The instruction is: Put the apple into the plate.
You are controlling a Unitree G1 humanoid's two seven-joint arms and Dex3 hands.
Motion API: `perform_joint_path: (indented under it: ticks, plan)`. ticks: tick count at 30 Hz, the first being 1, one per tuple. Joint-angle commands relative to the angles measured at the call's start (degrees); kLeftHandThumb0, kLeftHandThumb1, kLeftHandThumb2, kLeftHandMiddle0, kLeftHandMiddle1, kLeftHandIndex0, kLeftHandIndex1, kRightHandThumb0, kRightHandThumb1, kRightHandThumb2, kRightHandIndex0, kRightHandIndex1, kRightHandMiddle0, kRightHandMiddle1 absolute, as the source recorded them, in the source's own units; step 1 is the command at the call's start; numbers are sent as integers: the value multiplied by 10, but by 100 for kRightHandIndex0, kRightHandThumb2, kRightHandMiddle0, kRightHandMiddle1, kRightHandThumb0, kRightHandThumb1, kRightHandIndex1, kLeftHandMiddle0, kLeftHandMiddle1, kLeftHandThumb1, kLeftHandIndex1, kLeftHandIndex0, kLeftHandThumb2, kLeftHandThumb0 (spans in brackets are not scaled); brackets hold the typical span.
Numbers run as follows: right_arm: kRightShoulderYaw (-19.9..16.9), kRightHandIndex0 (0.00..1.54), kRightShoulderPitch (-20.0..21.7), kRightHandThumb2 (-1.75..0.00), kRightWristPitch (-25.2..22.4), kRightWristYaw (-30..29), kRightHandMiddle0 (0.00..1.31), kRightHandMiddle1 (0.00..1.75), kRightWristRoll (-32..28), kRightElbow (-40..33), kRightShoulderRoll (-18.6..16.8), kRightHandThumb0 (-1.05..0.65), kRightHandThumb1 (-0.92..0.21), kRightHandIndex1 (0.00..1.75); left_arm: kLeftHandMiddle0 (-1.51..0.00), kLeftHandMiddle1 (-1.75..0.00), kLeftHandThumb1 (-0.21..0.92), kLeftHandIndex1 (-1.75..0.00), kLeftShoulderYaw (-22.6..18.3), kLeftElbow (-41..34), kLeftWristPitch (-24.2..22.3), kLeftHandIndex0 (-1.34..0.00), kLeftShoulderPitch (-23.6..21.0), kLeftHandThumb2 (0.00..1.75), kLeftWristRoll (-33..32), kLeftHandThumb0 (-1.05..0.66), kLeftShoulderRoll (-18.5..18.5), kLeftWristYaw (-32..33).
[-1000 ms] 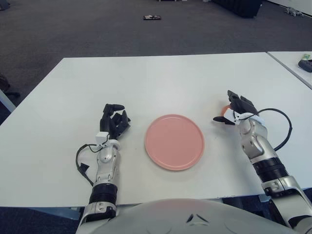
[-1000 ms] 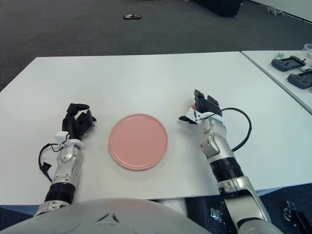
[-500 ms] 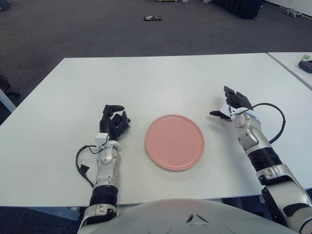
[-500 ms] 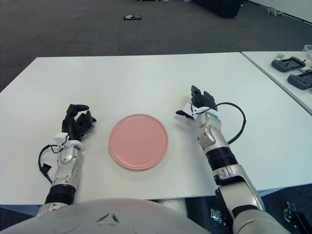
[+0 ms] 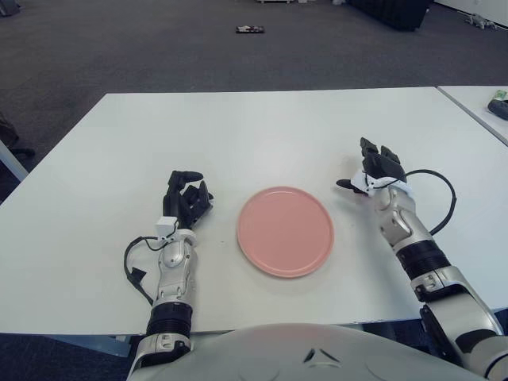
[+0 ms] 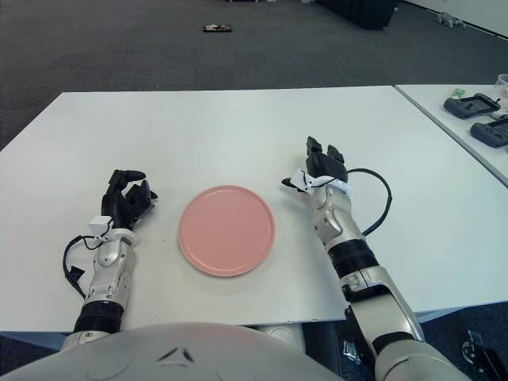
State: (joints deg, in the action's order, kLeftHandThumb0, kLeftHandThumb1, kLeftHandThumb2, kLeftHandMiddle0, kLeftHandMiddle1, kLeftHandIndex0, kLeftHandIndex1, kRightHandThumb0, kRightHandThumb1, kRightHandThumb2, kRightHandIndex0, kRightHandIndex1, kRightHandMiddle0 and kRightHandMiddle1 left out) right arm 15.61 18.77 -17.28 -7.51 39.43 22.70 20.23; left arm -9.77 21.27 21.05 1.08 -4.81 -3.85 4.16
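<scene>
My right robot hand (image 5: 373, 171) is over the white table (image 5: 262, 127), just off the right side of the pink plate (image 5: 285, 231), a bit further from me than the plate's middle. Its dark fingers (image 5: 382, 159) are spread open and pointing away from me, with the thumb poking out toward the plate. Honestly I can't tell whether it's got anything in there: the apple doesn't show anywhere from my head cams, so if it's in the grip, the fingers are hiding it completely. The plate itself has nothing on it and sits flat between my two hands. My left robot hand (image 5: 185, 198) is on the other side of the plate, close to its left edge, fingers curled in loosely and holding nothing. There's a black cable (image 5: 444, 202) looping off my right wrist onto the table behind the hand.
</scene>
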Motion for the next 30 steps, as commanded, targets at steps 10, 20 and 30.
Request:
perform_joint_path:
  ticks: [10, 20, 30]
  plan:
    - [21, 0, -79, -111, -127, 149, 0, 114, -2, -114, 14, -29, -19, 108, -70, -175, 66, -175, -2, 17, -40, -35, 16, 88, -2, -38, -4, 9]
    - [38, 0, -95, -119, -178, 217, 1, 141, 26, -200, 47, -21, -17, 149, -69, -175, 66, -175, -7, 25, -28, -35, 11, 89, -7, -39, -5, 5]
    - [45, 3, -113, -116, -208, 254, 14, 170, 61, -266, 71, -27, -29, 173, -71, -175, 64, -175, -9, 34, -14, -37, 8, 91, -8, -39, -4, 6]
